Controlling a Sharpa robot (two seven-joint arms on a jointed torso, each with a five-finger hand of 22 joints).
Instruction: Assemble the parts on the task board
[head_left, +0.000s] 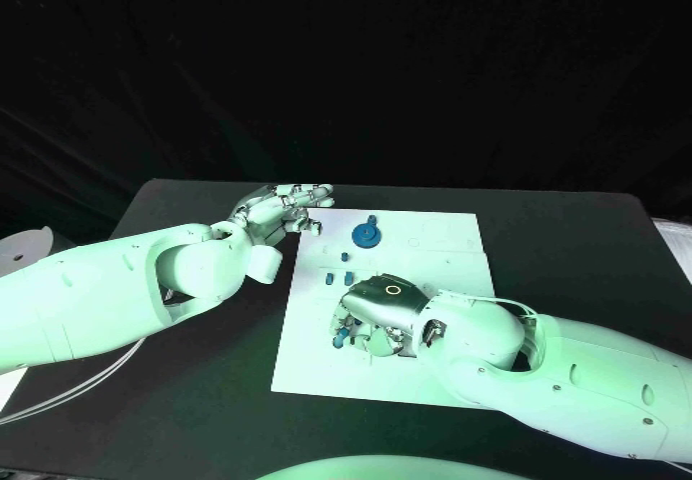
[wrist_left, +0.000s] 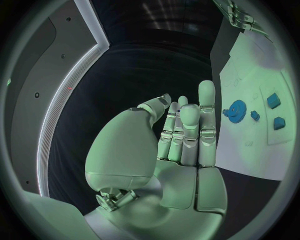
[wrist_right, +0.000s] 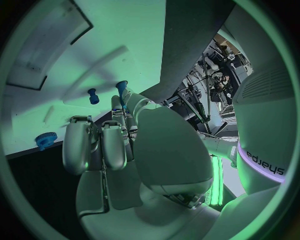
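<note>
Right hand (head_left: 378, 312) palm-down over task board (head_left: 433, 240), fingers curled, pinching a small blue part (wrist_right: 121, 86). Left hand (head_left: 281, 212) at board's far-left corner, fingers loosely extended, holding nothing.

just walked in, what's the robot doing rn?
It is assembling small blue parts on the white board. The right robot hand is down over the board's near-left area, its fingers around a blue part. The left robot hand rests at the board's far-left corner, holding nothing. A blue gear and a few small blue pieces lie on the board.
</note>
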